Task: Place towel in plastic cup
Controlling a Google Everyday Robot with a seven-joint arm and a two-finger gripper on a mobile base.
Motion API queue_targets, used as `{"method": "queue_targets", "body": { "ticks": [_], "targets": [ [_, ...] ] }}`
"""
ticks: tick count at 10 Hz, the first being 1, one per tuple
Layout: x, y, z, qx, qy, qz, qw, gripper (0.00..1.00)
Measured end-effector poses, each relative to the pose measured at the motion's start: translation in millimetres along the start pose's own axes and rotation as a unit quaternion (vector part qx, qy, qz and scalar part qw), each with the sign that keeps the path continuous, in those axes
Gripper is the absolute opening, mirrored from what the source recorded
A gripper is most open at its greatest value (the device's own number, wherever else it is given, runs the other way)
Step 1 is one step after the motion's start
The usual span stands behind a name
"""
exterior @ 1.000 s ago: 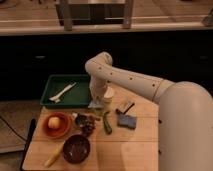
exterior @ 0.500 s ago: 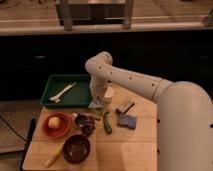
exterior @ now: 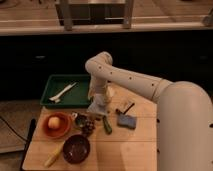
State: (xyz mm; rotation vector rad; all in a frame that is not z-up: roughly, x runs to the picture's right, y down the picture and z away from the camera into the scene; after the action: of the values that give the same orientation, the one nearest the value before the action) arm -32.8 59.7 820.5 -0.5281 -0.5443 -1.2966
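Because the towel (exterior: 96,109) is limp and light, a pinch at its top end suits it. It hangs toward the desk's (exterior: 142,146) far edge from the gripper (exterior: 97,103), jaws seemingly clenched on it, beside the cup (exterior: 109,92).

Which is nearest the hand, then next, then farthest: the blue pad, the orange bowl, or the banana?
The hand hangs over the table.
1. Blue pad, picture's right.
2. Orange bowl, picture's left.
3. Banana, lower left corner.

Green tray (exterior: 80,98) back-left; orange bowl (exterior: 45,131), dark bowl (exterior: 76,149) front-left; blue pad (exterior: 127,121) right.
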Motion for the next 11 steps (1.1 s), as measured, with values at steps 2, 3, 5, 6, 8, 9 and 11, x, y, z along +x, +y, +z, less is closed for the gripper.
{"method": "queue_targets", "body": {
  "ticks": [2,3,5,6,8,9,11],
  "targets": [
    [0.1,3.4,-0.6,0.003,-0.002,0.002,1.0,0.8],
    [0.6,2.6,-1.5,0.005,-0.003,0.002,1.0,0.8],
    [1.1,-0.3,-3.5,0.011,-0.004,-0.002,0.9999,0.8],
    [1.5,0.2,-4.2,0.013,-0.004,-0.003,0.9999,0.8],
    [1.6,-0.7,-4.6,0.015,-0.005,-0.005,0.9999,0.8],
    [1.5,-0.8,-4.5,0.015,-0.005,-0.005,0.9999,0.8],
    [1.5,-0.9,-4.6,0.016,-0.005,-0.005,0.9999,0.8]
  ]
}}
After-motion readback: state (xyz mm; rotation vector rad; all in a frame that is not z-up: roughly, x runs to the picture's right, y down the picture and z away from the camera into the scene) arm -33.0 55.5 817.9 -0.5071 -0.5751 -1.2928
